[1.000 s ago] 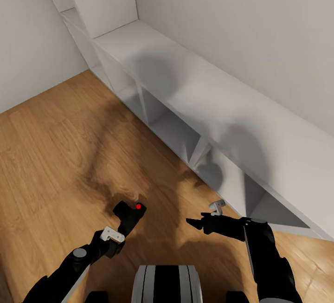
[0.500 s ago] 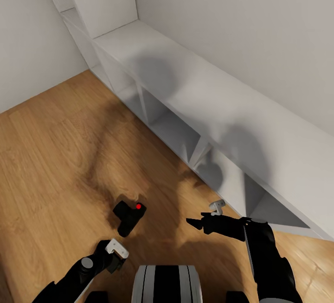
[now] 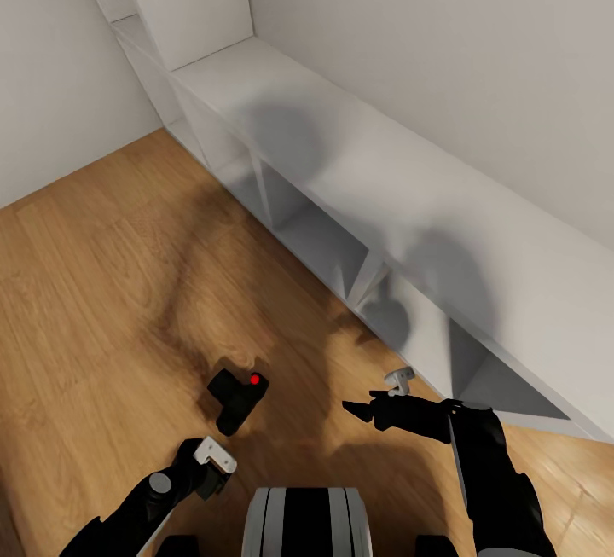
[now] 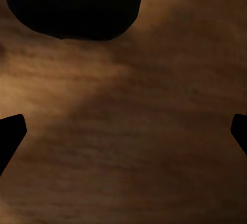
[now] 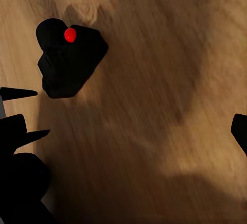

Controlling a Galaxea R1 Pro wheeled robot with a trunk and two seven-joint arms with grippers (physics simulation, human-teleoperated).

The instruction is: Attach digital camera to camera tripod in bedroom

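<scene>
Head view, lower centre: the digital camera (image 3: 236,397) lies on the wood floor (image 3: 102,301), apart from the left gripper (image 3: 223,463) just below it. Left wrist view shows its fingers (image 4: 11,134) spread wide, holding nothing. The right gripper (image 3: 362,408) at lower right looks parted, though the angle is poor.

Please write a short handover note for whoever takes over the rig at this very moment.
Left gripper: jaws open, empty, just short of the digital camera.
Right gripper: jaws open, empty, held over the floor beside the white shelving.
Camera lies on the wood floor, red dot up, ungrasped.
Done: nothing attached.
Left: grasp the camera, find the tripod, mount it.
</scene>
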